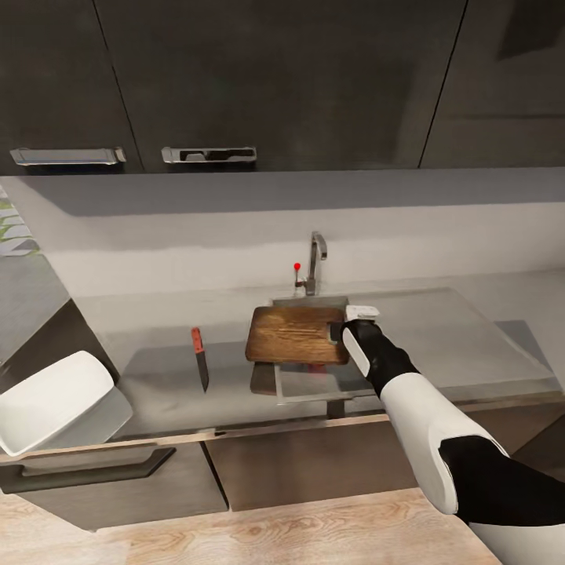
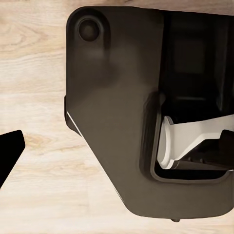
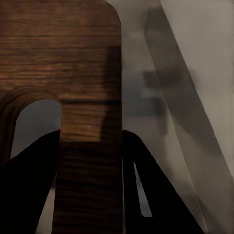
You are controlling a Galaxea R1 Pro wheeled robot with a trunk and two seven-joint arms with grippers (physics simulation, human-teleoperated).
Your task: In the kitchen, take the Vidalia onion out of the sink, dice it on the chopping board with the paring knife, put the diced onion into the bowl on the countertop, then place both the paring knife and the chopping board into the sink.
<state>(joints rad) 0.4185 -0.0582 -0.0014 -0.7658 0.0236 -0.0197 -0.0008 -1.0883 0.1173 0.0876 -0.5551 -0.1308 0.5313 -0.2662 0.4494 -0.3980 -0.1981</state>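
Centre of the head view: the chopping board (image 1: 297,335), dark brown wood with rounded corners, sits over the sink (image 1: 314,383), long axis running left to right, hiding most of the basin. The right gripper (image 1: 339,333) grips its right-hand end; in the right wrist view the dark fingers (image 3: 29,185) close on either side of the strip of wood (image 3: 87,122) beside the handle slot. Left of the board, the paring knife (image 1: 199,361) lies on the grey countertop (image 1: 439,329), red-brown handle toward the wall, blade toward the counter edge. The white bowl (image 1: 51,400) sits lower left, partly cut off. The tap (image 1: 315,263) rises behind the board. The left gripper (image 2: 9,151) shows as a dark finger tip at either edge of its wrist view, so it stands wide open.
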